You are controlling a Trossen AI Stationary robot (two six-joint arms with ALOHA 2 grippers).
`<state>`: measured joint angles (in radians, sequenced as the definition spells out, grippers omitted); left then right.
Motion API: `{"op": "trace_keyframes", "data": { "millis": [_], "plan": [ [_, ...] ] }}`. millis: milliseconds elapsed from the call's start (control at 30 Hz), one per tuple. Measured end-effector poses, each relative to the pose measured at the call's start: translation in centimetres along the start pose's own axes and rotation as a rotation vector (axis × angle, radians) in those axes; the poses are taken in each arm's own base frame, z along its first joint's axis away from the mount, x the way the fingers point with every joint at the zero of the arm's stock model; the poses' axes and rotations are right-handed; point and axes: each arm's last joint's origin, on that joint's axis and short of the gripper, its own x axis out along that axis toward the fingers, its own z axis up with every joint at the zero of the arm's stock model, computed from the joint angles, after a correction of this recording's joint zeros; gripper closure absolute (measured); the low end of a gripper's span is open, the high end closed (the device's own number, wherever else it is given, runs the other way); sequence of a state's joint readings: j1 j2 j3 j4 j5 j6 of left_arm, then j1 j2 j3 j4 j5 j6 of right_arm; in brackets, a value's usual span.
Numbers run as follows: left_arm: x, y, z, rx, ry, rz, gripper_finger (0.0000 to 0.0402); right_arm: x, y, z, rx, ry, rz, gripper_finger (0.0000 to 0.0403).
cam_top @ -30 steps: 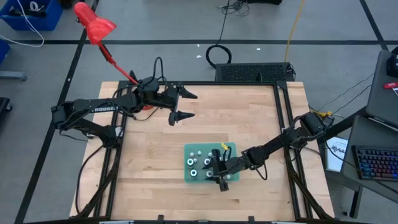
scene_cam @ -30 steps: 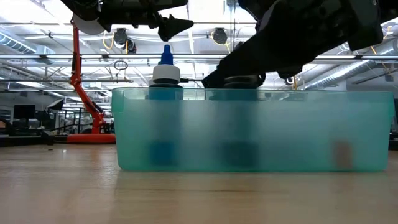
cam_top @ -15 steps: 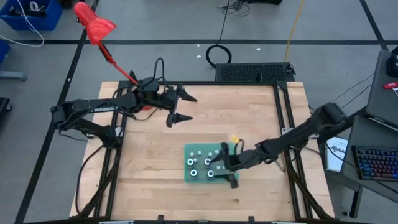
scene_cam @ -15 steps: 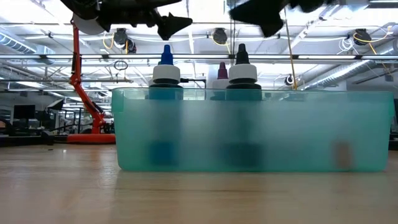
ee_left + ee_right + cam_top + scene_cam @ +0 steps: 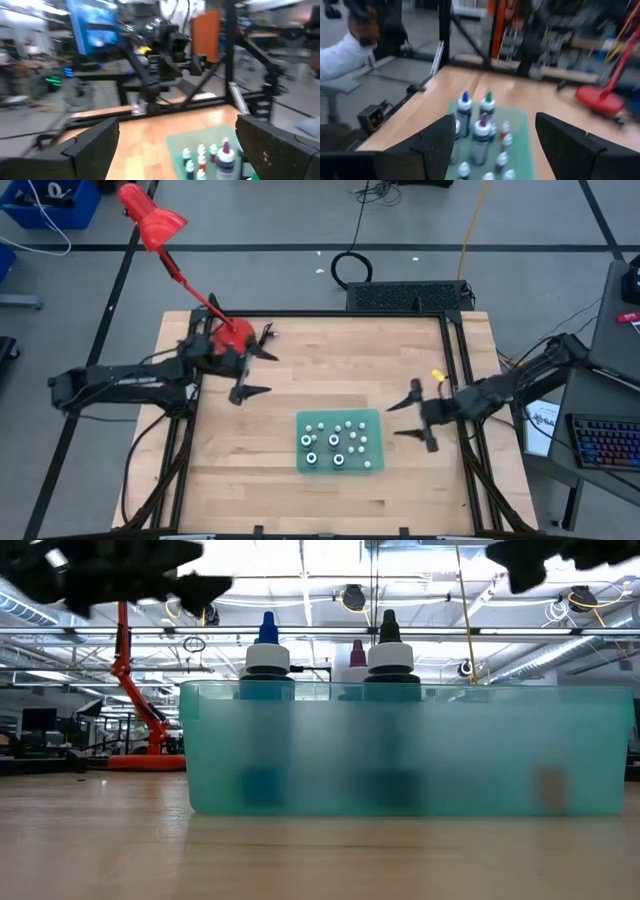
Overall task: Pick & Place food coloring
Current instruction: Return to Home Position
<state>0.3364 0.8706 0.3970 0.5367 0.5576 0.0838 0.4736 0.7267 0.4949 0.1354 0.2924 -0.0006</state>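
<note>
The food coloring bottles (image 5: 338,442) stand upright on their bases in a shallow teal tray (image 5: 372,420) at the table's near middle. In the low view a blue tip (image 5: 267,628), a purple tip (image 5: 357,650) and a black tip (image 5: 389,625) rise above the tray wall (image 5: 400,750). My left gripper (image 5: 260,362) hangs open over the table's far left, pointing level toward the tray (image 5: 175,142). My right gripper (image 5: 400,416) hangs open just right of the tray, pointing at the bottles (image 5: 480,127). Neither touches anything.
A red stand slants up from its base (image 5: 236,336) at the table's far left corner, close behind my left gripper. Black frame rails (image 5: 455,350) run along the table's edges. A person's white sleeve (image 5: 340,56) shows beyond the table in the right wrist view.
My right gripper has risen from among the bottles and drawn back toward the table's right edge, leaving the black-tipped bottle standing in the tray. My left gripper has pulled back toward the left edge and sunk a little, staying open.
</note>
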Motion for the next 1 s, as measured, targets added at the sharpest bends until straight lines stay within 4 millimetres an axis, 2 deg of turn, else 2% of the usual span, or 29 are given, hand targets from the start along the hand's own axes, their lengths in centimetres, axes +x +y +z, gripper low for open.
{"op": "trace_keyframes", "data": {
  "millis": [200,400,633,867,1000],
  "plan": [
    [-4.2,-2.0,-2.6,-0.017,-0.053,0.143,0.0007,-4.2,-1.8,-4.0,-0.004,-0.243,-0.146,0.0140],
    [-6.6,-3.1,-4.4,-0.018,-0.105,0.182,0.0007,-6.2,-2.7,-6.3,0.021,-0.391,-0.188,0.0140],
    [-7.9,-3.5,-5.5,-0.053,-0.051,0.219,0.0007,-6.1,-3.1,-7.3,0.016,-0.348,-0.265,0.0141],
    [-8.8,-3.8,-5.0,0.001,-0.090,0.205,0.0007,-5.6,-3.1,-8.3,0.061,-0.258,-0.161,0.0139],
    [-9.1,-4.0,-5.1,-0.010,-0.079,0.162,0.0007,-5.5,-3.8,-8.4,0.085,-0.251,-0.214,0.0138]
  ]
}}
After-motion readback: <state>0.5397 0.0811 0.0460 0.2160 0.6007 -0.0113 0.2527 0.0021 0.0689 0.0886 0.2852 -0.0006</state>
